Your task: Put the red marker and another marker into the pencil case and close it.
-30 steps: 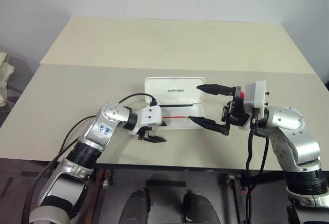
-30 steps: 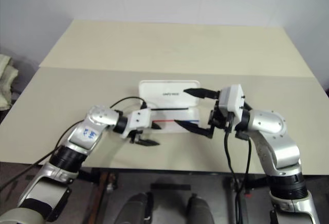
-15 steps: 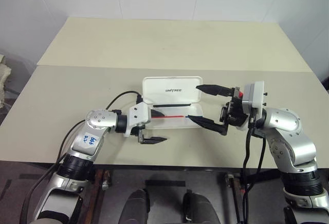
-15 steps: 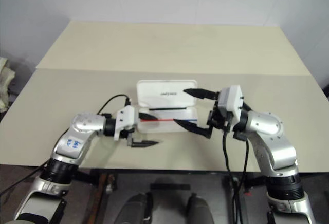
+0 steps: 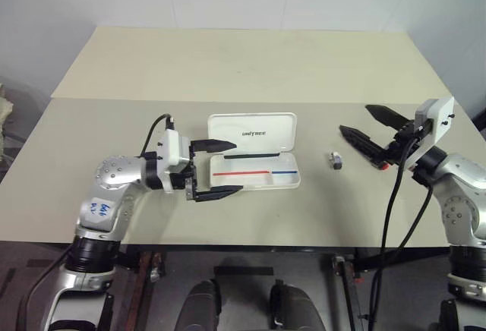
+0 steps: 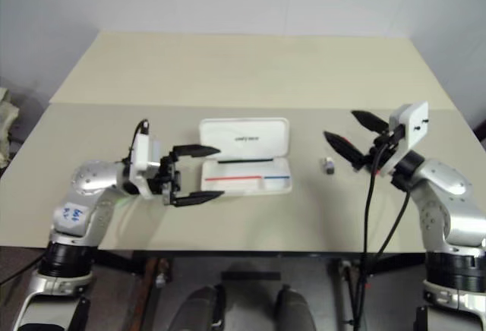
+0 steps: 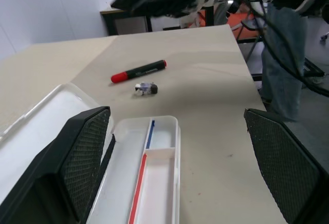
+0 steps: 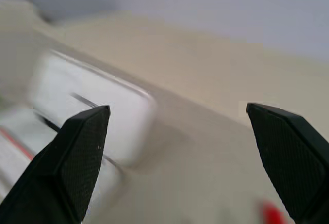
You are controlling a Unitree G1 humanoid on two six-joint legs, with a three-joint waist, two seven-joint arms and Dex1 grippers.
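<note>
Counter [image 5: 228,65] bare from 10 to 2 o'clock of pencil case [image 5: 254,152]. At 3: small grey bit [image 5: 335,160], then red marker [image 7: 139,71]. Left claw [image 5: 213,168] crowds case's 9 side.

Two head cameras look forward and down over the counter [image 5: 228,65] from above. Each wrist camera looks low and close along its own fingers; all share the pencil case [image 5: 254,160].
</note>
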